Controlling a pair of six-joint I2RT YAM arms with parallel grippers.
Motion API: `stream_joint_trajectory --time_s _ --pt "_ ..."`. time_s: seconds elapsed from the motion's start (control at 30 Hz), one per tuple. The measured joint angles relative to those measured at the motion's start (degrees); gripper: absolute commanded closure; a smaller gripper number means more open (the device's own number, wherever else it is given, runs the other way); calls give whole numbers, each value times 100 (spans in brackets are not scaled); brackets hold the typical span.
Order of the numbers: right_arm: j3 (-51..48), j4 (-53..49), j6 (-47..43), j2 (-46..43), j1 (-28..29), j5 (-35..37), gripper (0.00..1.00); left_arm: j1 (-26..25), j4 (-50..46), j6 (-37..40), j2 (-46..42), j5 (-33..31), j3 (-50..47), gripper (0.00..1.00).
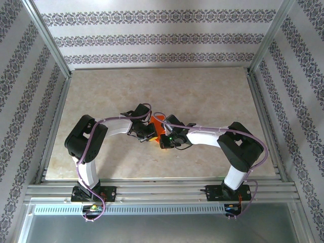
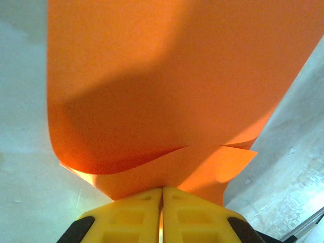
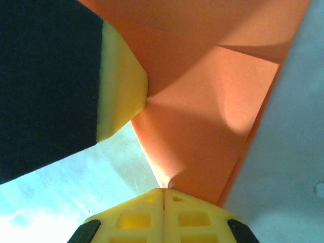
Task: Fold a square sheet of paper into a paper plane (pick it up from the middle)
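left fingers (image 2: 132, 215) slightly open at edge of creased orange paper sheet (image 2: 167, 86) | right fingers (image 3: 195, 215) clamped on its folded corner | sheet bowed between both, above worktop (image 1: 212, 96) centre

square sheet of paper (image 2: 172, 76): thin, matt, smooth | jaws: smooth yellow plastic | table (image 1: 202, 96): marbled, slight sheen

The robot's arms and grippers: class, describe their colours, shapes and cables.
Both the left arm and right arm have white tube-like links joined by bulky black joints, with a thin purple cable looped along each. The left gripper and right gripper have blocky yellow fingers with square recesses and black trim.
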Motion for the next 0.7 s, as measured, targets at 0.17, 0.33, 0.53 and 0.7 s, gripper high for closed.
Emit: stream_joint_trajectory --time_s 0.17,0.33,0.53,0.7 --pt "2 -15 -2 4 -2 22 95 0 -9 0 2 0 7 90" --pt "4 -15 -2 52 -2 26 95 0 -20 0 2 0 15 90" --pt "7 -17 0 63 -4 26 94 0 -168 13 37 -20 127 89" --pt "7 -13 0 63 -7 26 95 0 -315 140 70 -48 251 86"
